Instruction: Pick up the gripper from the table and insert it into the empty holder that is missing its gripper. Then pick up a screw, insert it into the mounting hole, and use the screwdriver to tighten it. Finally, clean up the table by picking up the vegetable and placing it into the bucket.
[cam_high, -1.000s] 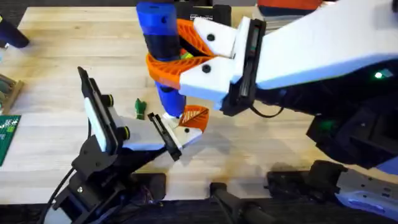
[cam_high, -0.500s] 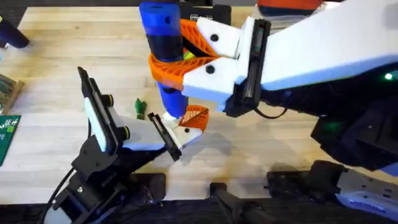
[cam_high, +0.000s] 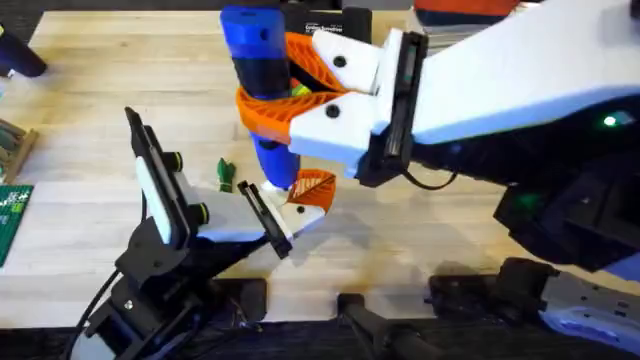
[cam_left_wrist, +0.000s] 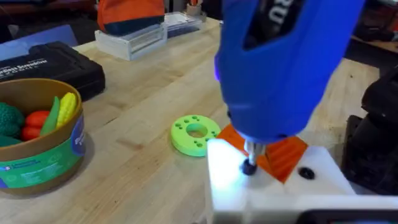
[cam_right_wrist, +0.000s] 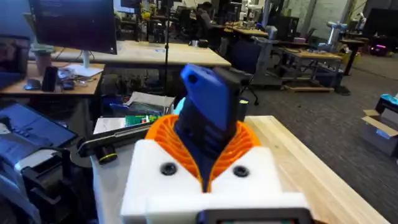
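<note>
My right gripper (cam_high: 268, 100) reaches across the middle, its white fingers with orange ribbed pads (cam_right_wrist: 245, 143) shut on the blue screwdriver (cam_high: 255, 45). The screwdriver stands upright. Its metal tip rests on a dark screw (cam_left_wrist: 249, 167) in a white piece with an orange ribbed pad (cam_left_wrist: 283, 155) at the end of my left arm (cam_high: 165, 200). My left gripper (cam_high: 290, 210) is right under the tool. The small dark-green vegetable (cam_high: 225, 175) lies on the table just left of the screwdriver. The bucket (cam_left_wrist: 46, 158) stands farther off and holds toy vegetables.
A lime-green disc with holes (cam_left_wrist: 194, 134) lies between the bucket and the white piece. A black case (cam_left_wrist: 50, 62) and a white-and-orange stand (cam_left_wrist: 130, 28) sit behind. A green circuit board (cam_high: 12, 215) lies at the table's left edge.
The right arm and the screwdriver wavered a few pixels and came back. Nothing else has moved.
</note>
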